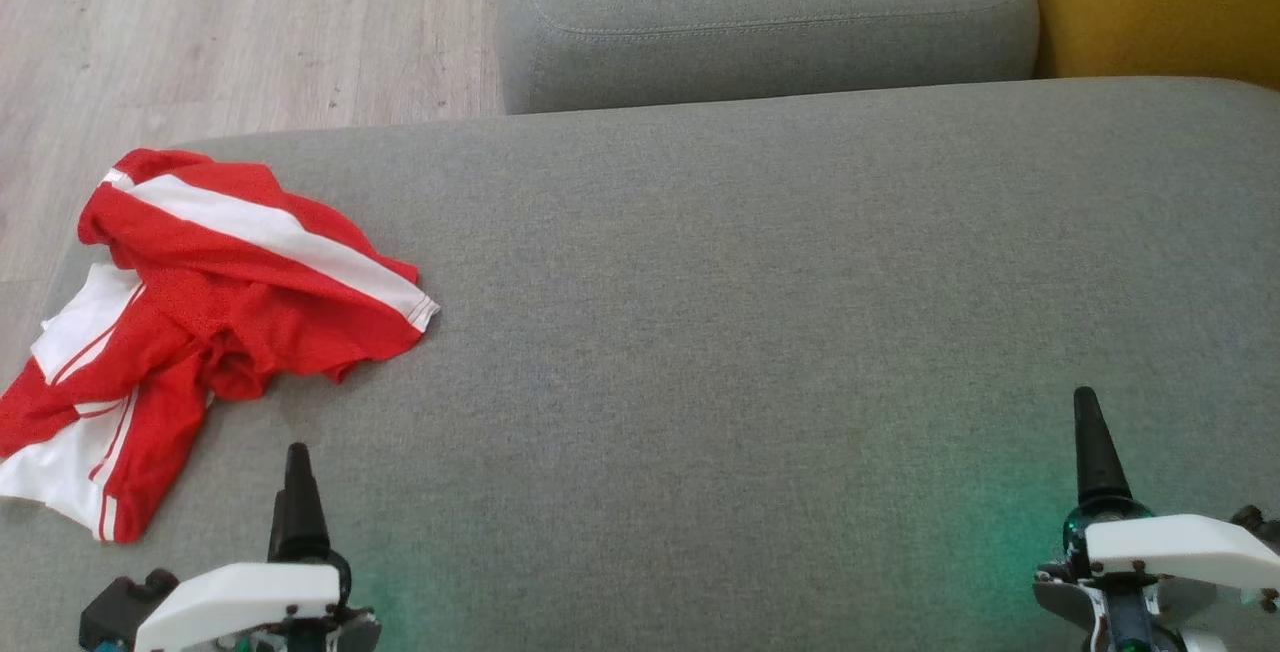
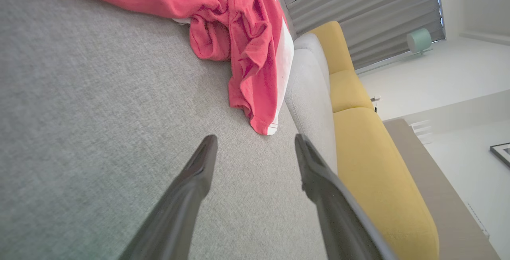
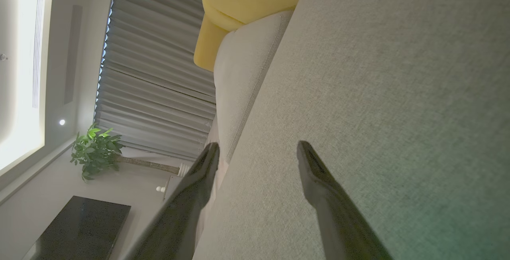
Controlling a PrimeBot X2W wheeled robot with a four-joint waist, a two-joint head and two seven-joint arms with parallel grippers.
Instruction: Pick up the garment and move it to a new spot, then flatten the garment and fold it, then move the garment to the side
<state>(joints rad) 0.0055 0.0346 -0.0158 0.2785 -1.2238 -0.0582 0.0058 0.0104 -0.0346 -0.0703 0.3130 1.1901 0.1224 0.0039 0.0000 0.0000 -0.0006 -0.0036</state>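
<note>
– Nearest are the left gripper (image 1: 292,477) and the right gripper (image 1: 1095,452), low over the grey seat (image 1: 750,312). Why do they sit so far apart?

– My guess is that they're parked at the ready, one at each side. That leaves the stretch of seat between them free for laying cloth flat. From the head view they're edge-on, so the gap between each pair of jaws is hard to read.

– And the garment (image 1: 220,302)?

– It's a crumpled red and white heap, ahead of the left gripper and off to its outer side. It lies at the seat's edge, and one part seems to droop toward the floor (image 1: 200,32). It's well apart from the right gripper, and nothing has been picked up yet.

– What about the left wrist view?

– The fingers (image 2: 195,180) stand wide, with only seat fabric between them. The garment's hem lies just beyond the tips, untouched. I'd judge that arm is the natural one to take it.

– And the right wrist view?

– That gripper is spread wide too, and empty. It points along bare seat toward the grey back cushion (image 3: 243,76). It probably has no job until the cloth reaches the middle.
</note>
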